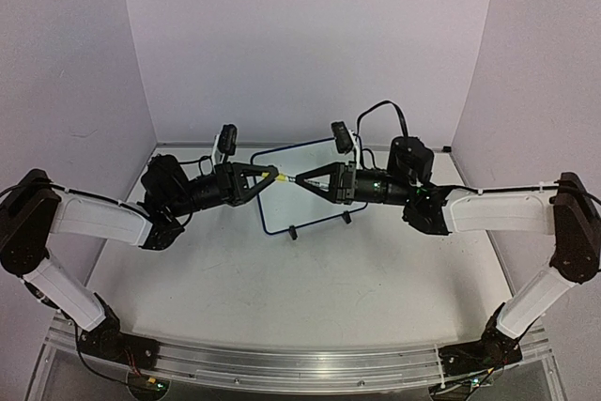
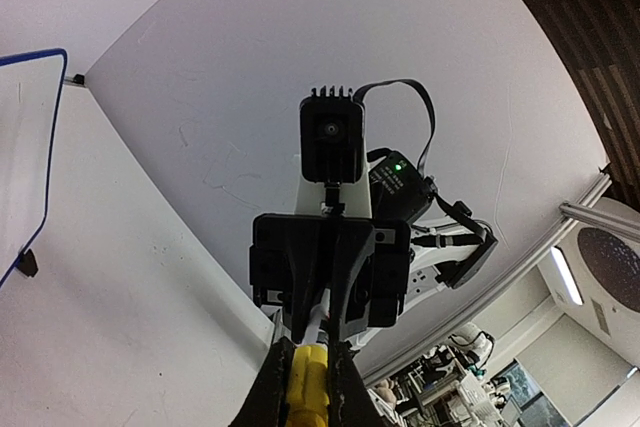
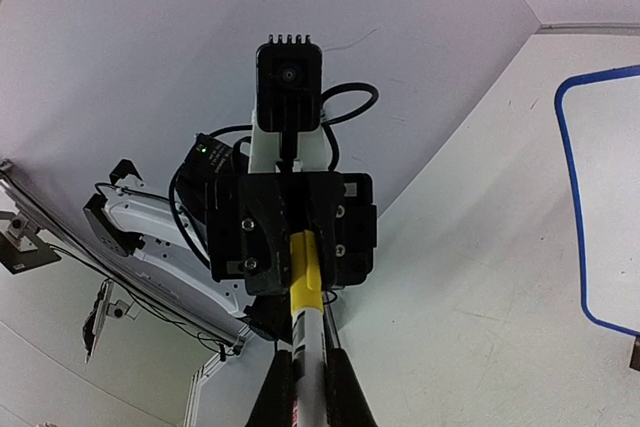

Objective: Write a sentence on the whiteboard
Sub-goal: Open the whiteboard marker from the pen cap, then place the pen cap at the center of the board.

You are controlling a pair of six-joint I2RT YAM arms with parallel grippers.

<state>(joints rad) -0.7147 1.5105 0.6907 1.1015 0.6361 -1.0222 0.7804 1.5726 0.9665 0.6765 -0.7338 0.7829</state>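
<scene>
While left fingers (image 2: 262, 402), right fingers (image 3: 272, 397) pinch marker (image 3: 304, 277) | whiteboard (image 1: 300, 208) rim near

- Whiteboard (image 1: 310, 206): white face, thin dk-blue rim. Black clip feet (image 1: 294, 232) are seen at its 6 o'clock edge.
- Marker (image 3: 305, 282): yellow end, white barrel.
- L gripper (image 1: 269, 175) & R gripper (image 1: 302, 180): black all over, both clamped on the marker.
- L arm (image 1: 94, 218) & R arm (image 1: 498, 213): white links, black joints. A green light (image 2: 397, 166) is lit on the R wrist.
- Table (image 1: 310, 298): plain white. Silver rail (image 1: 300, 363) runs at 6 o'clock.
- Walls (image 1: 310, 35): pale lilac-grey, plain.
</scene>
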